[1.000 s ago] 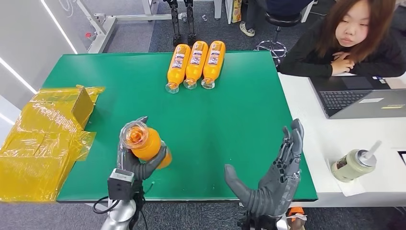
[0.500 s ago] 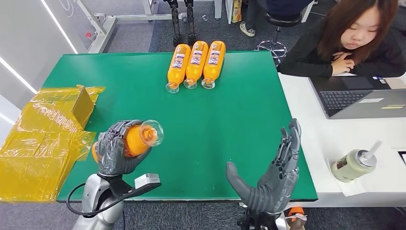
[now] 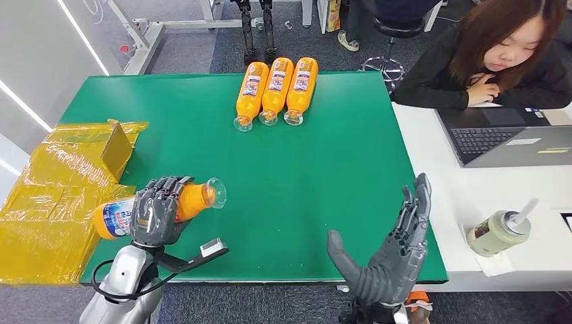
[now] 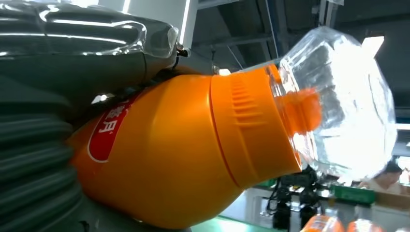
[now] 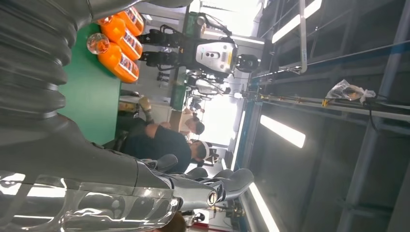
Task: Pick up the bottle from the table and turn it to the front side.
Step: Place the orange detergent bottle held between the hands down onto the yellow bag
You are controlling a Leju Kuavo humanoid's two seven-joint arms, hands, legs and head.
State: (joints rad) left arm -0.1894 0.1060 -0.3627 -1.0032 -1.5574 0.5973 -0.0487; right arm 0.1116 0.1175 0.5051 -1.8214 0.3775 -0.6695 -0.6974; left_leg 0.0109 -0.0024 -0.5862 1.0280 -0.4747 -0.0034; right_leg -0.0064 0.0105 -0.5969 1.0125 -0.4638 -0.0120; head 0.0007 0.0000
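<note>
The left hand point(image 3: 156, 214) has its dark fingers wrapped over the middle of the orange bottle point(image 3: 195, 200), holding it off the near left corner of the green table point(image 3: 324, 169). And there's the change: a second ago that bottle stood on end in the grip, clear cap toward the camera. Half a second ago it was tipping. Now it lies sideways, cap pointing to the robot's right, base out to the left, and a white and blue label point(image 3: 120, 217) is showing near the base. Up close in the left wrist view the orange bottle point(image 4: 193, 154) is smooth glossy plastic with a ribbed orange collar, a red label patch with white characters, and a faceted clear cap point(image 4: 338, 101) over the neck.

The right hand point(image 3: 391, 253) hangs open at the near right edge, fingers straight and apart, thumb out to the side, holding nothing. It has barely shifted over the last second.

Further out, three more orange bottles point(image 3: 275, 91) lie side by side at the far edge, caps toward the robot, well apart from the held one. Crinkled yellow plastic wrap point(image 3: 61, 196) is heaped on the left, and the held bottle's base overlaps its edge as seen from the head. On the white desk to the right sit a laptop point(image 3: 512, 138) and a pale bottle with a straw point(image 3: 499, 231). A person point(image 3: 485, 61) sits at it.
</note>
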